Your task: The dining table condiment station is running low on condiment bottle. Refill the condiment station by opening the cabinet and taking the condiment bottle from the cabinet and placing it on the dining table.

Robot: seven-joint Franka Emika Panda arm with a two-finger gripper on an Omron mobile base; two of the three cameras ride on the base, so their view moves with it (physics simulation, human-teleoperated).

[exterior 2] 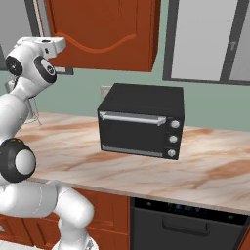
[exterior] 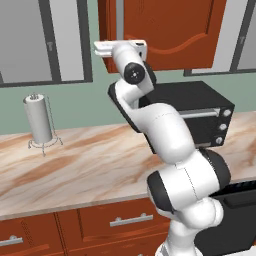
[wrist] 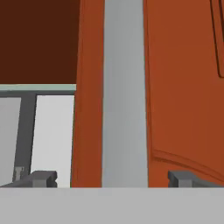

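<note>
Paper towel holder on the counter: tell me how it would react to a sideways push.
The paper towel holder stands tall on thin wire feet, so a push high up would probably tip it. A low push would likely slide it over the smooth marble counter. It looks light for its size.

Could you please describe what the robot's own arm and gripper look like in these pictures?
The arm is made of glossy white rounded segments joined by dark, near-black joints, with a round black cap at one upper joint. The gripper has two small dark grey, blocky fingertips. No cables are visible.
</note>
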